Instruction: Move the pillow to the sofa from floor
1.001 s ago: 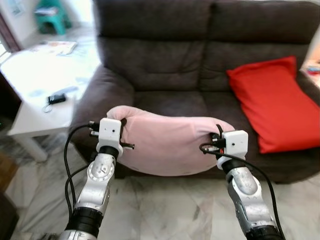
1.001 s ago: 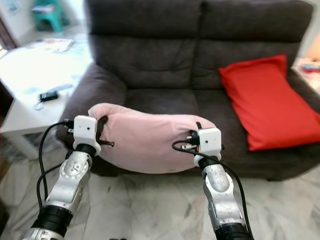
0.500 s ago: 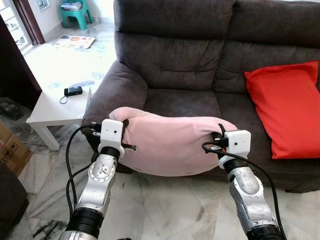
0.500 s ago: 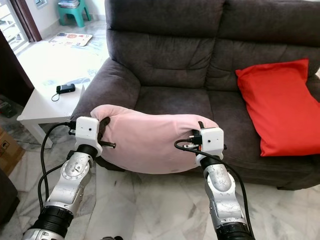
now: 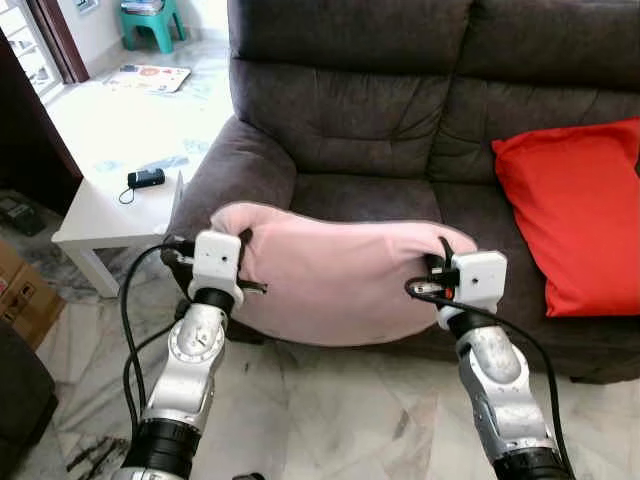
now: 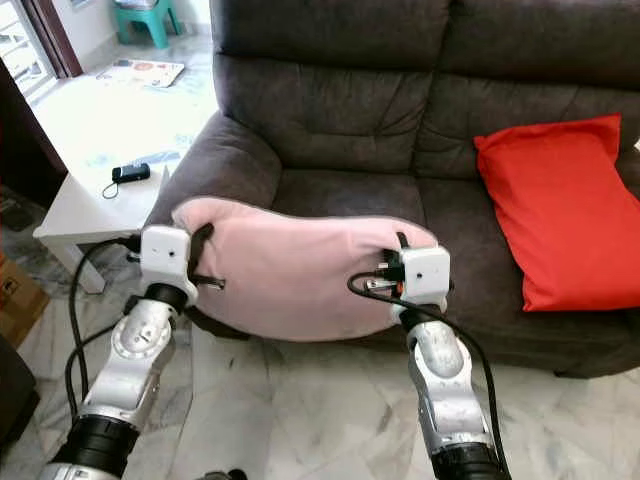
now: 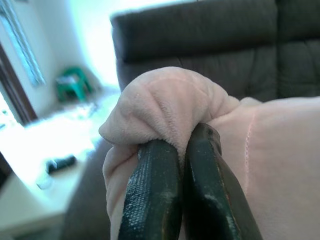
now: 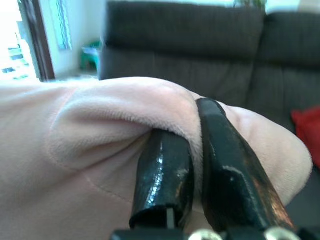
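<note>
Between the 2 grippers hangs 1 pink pillow (image 5: pixel 340 275), stretched sideways in the air just in front of the dark sofa (image 5: pixel 350 110), its lower edge level with the front of the seat. The left gripper (image 7: pixel 172 150) pinches the pillow's left corner and the right gripper (image 8: pixel 192 150) pinches its right corner; each pair of black fingers is clamped tight on a bunched fold of the fabric.

Counted: 2 silver arms, 2 pillows in all, since 1 red pillow (image 5: pixel 575 215) leans on the right half of the sofa, well apart from the pink one. The sofa has 2 seat cushions and 2 back cushions.

Underfoot is a pale marbled tile floor (image 5: pixel 330 400). To the robot's left stands 1 low white table (image 5: pixel 110 205), beside the sofa's arm, with 1 small dark device (image 5: pixel 146 180) on it. Farther back are 1 green stool (image 5: pixel 147 17) and 1 flat printed mat (image 5: pixel 147 78) on the floor, and a cardboard box (image 5: pixel 20 295) sits at the left edge.

Both wrist views show the finger grip close up, fabric bulging over the tips; the head views show the whole span of the pillow
</note>
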Motion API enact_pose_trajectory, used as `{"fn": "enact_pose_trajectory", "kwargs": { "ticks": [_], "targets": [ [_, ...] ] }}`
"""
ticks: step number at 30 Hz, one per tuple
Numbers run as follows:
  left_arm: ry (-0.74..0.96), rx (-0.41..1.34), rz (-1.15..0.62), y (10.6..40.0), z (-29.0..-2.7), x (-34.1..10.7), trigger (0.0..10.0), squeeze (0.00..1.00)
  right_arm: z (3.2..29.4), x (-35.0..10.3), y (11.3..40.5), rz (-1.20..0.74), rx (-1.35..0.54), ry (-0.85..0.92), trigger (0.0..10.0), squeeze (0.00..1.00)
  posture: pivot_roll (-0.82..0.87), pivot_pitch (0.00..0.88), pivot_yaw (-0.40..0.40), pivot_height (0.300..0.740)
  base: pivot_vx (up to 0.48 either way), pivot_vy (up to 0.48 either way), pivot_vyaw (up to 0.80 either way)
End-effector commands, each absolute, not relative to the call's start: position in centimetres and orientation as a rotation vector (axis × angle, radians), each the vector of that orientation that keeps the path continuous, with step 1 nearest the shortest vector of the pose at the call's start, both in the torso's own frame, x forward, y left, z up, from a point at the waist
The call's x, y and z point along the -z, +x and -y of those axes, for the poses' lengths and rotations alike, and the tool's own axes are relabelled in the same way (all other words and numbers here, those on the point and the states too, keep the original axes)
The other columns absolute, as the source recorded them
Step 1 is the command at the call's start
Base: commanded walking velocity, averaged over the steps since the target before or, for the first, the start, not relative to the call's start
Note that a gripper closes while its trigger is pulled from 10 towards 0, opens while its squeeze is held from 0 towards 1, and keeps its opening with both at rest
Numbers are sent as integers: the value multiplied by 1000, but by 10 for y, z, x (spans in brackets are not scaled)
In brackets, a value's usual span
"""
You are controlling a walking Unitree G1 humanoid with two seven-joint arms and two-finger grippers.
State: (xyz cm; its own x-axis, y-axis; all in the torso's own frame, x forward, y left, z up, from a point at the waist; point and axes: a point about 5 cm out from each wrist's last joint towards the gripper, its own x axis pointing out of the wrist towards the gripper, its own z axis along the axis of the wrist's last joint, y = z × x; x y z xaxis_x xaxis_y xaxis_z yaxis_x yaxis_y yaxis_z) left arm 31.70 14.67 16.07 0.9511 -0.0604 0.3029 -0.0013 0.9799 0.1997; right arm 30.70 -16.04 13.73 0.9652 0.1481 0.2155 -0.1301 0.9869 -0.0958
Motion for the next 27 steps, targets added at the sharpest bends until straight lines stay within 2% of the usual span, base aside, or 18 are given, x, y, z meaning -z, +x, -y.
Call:
{"fn": "enact_pose_trajectory", "kwargs": {
  "ticks": [1, 7, 10, 12, 15, 27],
  "targets": [
    [226, -64, 439, 312, -159, -185, 10000, 0, 161, -170, 308, 368, -128, -59, 10000, 0, -37, 55, -42, 740, 0, 0, 0],
    [262, -84, 488, 305, -159, -195, 10000, 0, 157, -172, 305, 367, -145, -60, 10000, 0, -33, 45, -42, 740, 0, 0, 0],
    [270, -78, 456, 305, -157, -190, 10000, 0, 155, -168, 302, 350, -151, -68, 10000, 0, -31, 36, -42, 740, 0, 0, 0],
    [274, -67, 452, 305, -154, -189, 10000, 0, 152, -166, 300, 346, -171, -101, 10000, 0, -36, 34, -38, 740, 0, 0, 713],
    [275, -60, 452, 305, -153, -188, 10000, 0, 151, -167, 299, 350, -180, -91, 10000, 0, -38, 31, -36, 740, 244, 0, 800],
    [274, -45, 430, 305, -153, -186, 10000, 0, 152, -165, 299, 329, -170, -83, 10000, 0, -35, 29, -31, 740, 298, 0, 0]
  ]
}}
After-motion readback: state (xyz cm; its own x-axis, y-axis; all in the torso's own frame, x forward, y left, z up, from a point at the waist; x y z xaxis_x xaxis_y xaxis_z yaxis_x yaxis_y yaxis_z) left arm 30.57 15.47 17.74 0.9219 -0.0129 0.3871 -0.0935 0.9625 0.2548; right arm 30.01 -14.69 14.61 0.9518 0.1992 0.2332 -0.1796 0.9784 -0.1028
